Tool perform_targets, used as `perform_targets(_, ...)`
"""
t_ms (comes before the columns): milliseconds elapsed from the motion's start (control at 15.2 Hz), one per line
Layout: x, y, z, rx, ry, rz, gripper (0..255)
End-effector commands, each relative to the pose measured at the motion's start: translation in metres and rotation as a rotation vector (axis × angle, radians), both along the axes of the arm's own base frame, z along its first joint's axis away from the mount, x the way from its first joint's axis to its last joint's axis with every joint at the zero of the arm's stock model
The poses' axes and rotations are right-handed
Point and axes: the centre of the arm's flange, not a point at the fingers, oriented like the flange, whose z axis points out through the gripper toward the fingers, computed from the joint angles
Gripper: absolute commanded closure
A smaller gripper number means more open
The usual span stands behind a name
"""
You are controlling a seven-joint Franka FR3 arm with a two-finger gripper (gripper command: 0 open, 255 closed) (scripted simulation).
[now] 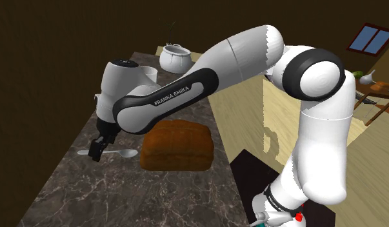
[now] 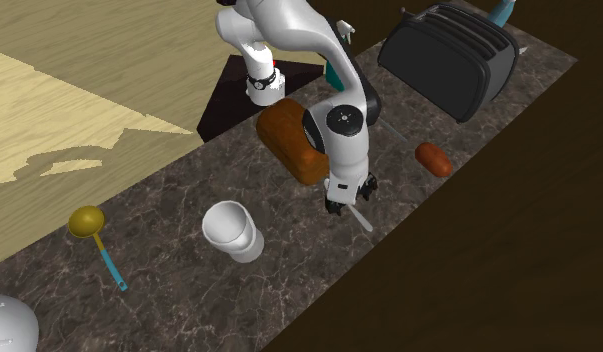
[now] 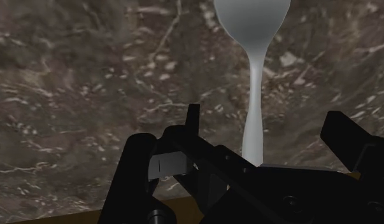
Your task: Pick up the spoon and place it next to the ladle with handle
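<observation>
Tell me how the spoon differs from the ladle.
Colour: the spoon is pale grey all over; the ladle has a yellow bowl and a blue handle. Place: the spoon lies beside the brown loaf; the ladle lies far along, past the white cup. State: the open gripper straddles the spoon's handle without touching it; the ladle lies apart from it. Both lie flat on the dark marble counter.

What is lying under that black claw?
A pale spoon lies on the dark marbled counter, its handle under the gripper, between the open fingers. The gripper covers the handle's tip.
</observation>
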Motion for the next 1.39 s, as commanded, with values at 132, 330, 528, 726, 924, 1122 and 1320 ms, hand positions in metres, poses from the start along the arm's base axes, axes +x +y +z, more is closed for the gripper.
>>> perform_targets(132, 0.0, 0.0, 0.0, 0.0, 0.0, 0.0, 0)
perform_targets(330, 0.0, 0.0, 0.0, 0.0, 0.0, 0.0, 255)
perform_targets(528, 0.0, 0.0, 0.0, 0.0, 0.0, 0.0, 255)
perform_targets(726, 0.0, 0.0, 0.0, 0.0, 0.0, 0.0, 255)
perform_targets(924, 0.0, 0.0, 0.01, 0.0, 0.0, 0.0, 255)
perform_targets(1122, 0.0, 0.0, 0.026, 0.0, 0.0, 0.0, 255)
perform_targets(1320, 0.0, 0.0, 0.042, 0.0, 0.0, 0.0, 255)
